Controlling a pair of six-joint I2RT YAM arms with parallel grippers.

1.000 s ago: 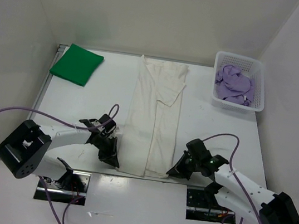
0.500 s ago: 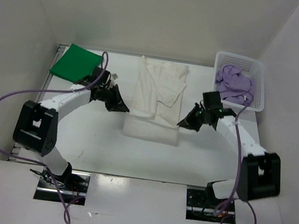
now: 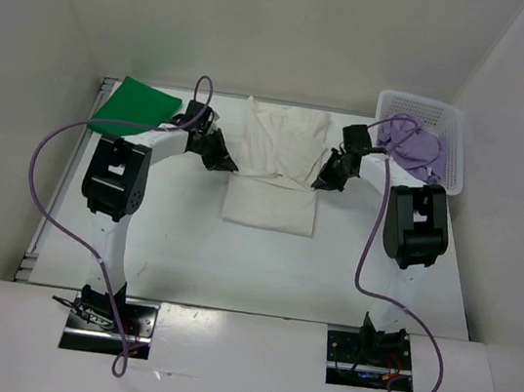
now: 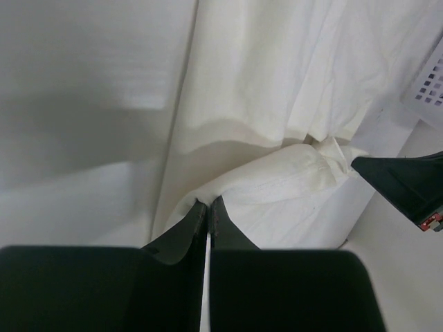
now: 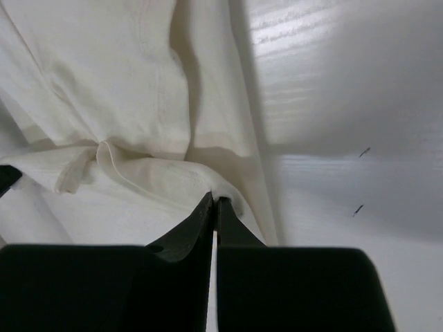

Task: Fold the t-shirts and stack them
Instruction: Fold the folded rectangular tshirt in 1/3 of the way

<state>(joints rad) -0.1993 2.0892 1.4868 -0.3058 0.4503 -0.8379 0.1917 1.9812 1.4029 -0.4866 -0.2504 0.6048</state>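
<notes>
Now farther back than half a second ago: left gripper (image 3: 229,165) and right gripper (image 3: 321,184), each pinching the lifted edge of white-cream t-shirt (image 3: 270,207), doubled over at rear centre of table (image 3: 184,253). Green t-shirt (image 3: 136,104) rear left; purple t-shirt (image 3: 408,144) in basket (image 3: 416,186).

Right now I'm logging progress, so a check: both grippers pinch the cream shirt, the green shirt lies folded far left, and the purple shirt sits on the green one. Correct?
One slip: the purple shirt lies bunched in the white basket, per the top view. The left gripper and right gripper do pinch the cream shirt, and the green shirt lies folded far left.
</notes>
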